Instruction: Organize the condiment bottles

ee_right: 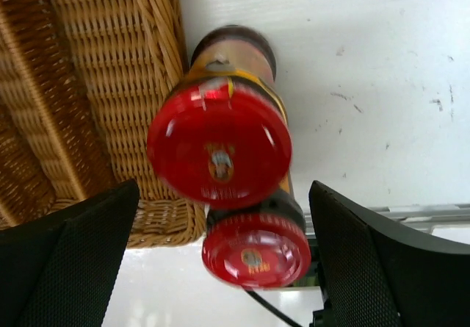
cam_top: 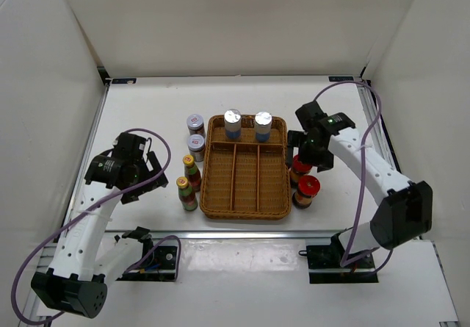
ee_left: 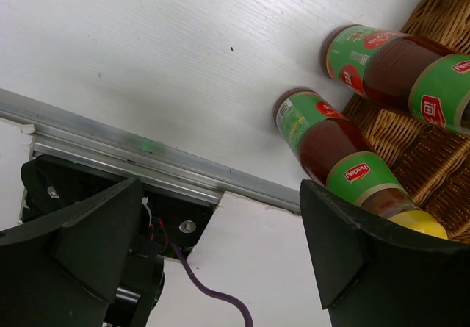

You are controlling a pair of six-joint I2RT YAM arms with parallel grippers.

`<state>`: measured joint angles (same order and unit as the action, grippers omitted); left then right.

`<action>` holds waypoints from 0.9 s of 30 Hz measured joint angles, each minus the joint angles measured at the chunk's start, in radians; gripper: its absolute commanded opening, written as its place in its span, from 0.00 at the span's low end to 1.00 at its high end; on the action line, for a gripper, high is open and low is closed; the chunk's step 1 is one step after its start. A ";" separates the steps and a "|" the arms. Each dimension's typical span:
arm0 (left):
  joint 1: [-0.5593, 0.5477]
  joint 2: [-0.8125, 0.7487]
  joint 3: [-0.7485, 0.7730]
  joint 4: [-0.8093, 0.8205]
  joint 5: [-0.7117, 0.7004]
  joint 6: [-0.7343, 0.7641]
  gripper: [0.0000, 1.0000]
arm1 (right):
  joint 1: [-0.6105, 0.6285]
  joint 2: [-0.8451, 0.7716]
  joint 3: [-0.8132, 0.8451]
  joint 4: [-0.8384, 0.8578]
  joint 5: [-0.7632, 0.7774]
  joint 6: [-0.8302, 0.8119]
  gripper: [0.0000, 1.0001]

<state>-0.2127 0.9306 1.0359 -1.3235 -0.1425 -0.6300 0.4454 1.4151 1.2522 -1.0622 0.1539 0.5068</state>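
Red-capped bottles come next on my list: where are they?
In the top view both red-capped bottles stand just right of the wicker tray, one behind the other, the farther one beneath the open right pincer.

Left silver-capped bottle [cam_top: 233, 123] and right silver-capped bottle [cam_top: 263, 125], blue labels, upright side by side in the far cross compartment of the wicker tray [cam_top: 242, 214]. Far purple-lidded jar [cam_top: 195, 124] and near purple-lidded jar [cam_top: 196, 147], short, upright outside the tray's far left corner; nearer, far yellow-capped bottle [cam_top: 192, 173] and near yellow-capped bottle [cam_top: 186, 192], slim, red-green labels, upright close together beside the tray's left wall. Far red-capped bottle [cam_top: 299, 171] and near red-capped bottle [cam_top: 306, 192], dark, upright just beside the tray's right wall.
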 measured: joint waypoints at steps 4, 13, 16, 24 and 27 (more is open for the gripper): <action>0.000 0.006 0.000 0.000 0.000 0.001 1.00 | -0.003 0.080 -0.013 0.036 -0.001 -0.019 0.91; 0.000 0.011 0.000 0.000 0.000 0.001 1.00 | -0.013 0.116 -0.061 0.046 0.012 -0.015 0.51; 0.000 0.011 0.000 0.000 0.000 0.001 1.00 | -0.013 0.115 -0.029 0.012 0.059 -0.014 0.35; 0.000 0.011 0.000 0.000 0.000 0.001 1.00 | 0.023 0.090 0.286 -0.088 0.147 -0.033 0.21; 0.000 0.011 0.000 0.000 0.000 0.001 1.00 | 0.088 0.095 0.388 -0.091 0.141 -0.049 0.18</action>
<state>-0.2127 0.9417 1.0359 -1.3235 -0.1421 -0.6292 0.5335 1.5105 1.6405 -1.1534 0.2947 0.4580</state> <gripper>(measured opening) 0.986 0.711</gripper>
